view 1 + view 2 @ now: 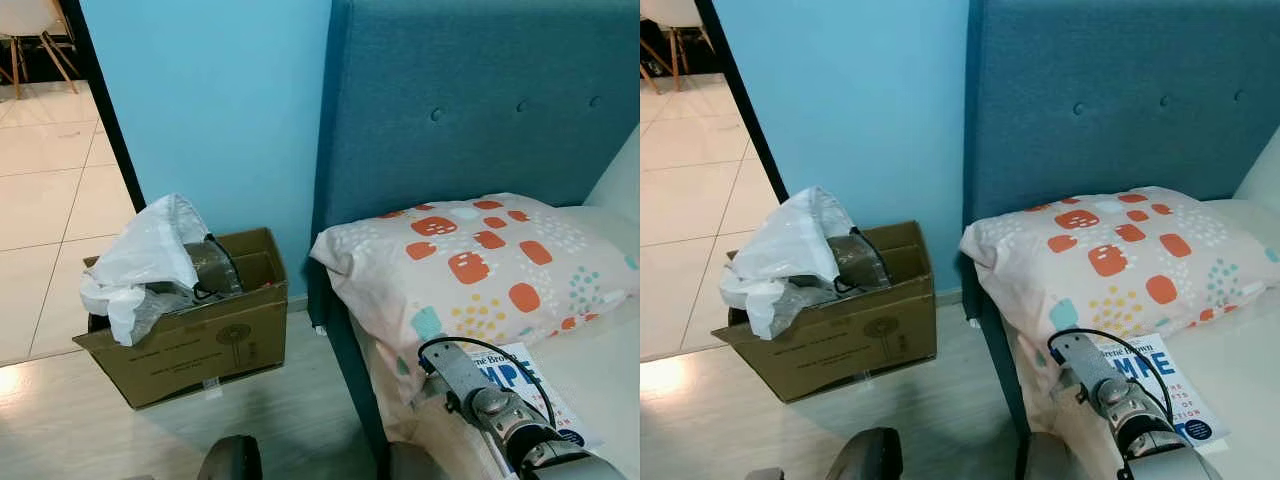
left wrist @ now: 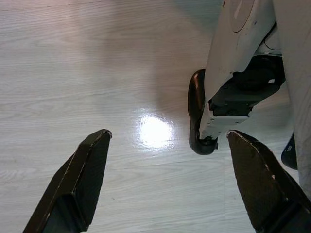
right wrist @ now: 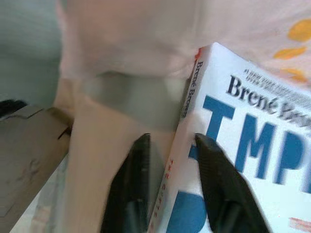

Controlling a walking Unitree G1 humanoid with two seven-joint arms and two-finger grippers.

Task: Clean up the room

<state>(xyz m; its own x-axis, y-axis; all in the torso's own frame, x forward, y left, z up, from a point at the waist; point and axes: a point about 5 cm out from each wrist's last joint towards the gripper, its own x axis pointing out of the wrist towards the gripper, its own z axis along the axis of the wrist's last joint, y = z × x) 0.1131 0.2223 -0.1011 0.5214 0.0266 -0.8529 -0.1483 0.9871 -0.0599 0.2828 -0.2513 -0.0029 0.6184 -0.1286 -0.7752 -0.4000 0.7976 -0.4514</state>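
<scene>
The white paperback book with big blue lettering (image 3: 252,145) lies flat on the cream bed sheet (image 1: 600,370), just below the pillow with orange and teal blotches (image 1: 480,260). The right gripper (image 3: 171,145) is partly open around the book's spine edge, one finger on either side. The left gripper (image 2: 167,182) hangs over the pale wood floor (image 2: 73,73), fingers spread and holding nothing. A brown cardboard box (image 1: 200,345) stuffed with a white plastic bag (image 1: 150,255) sits beside the teal headboard (image 1: 480,100).
</scene>
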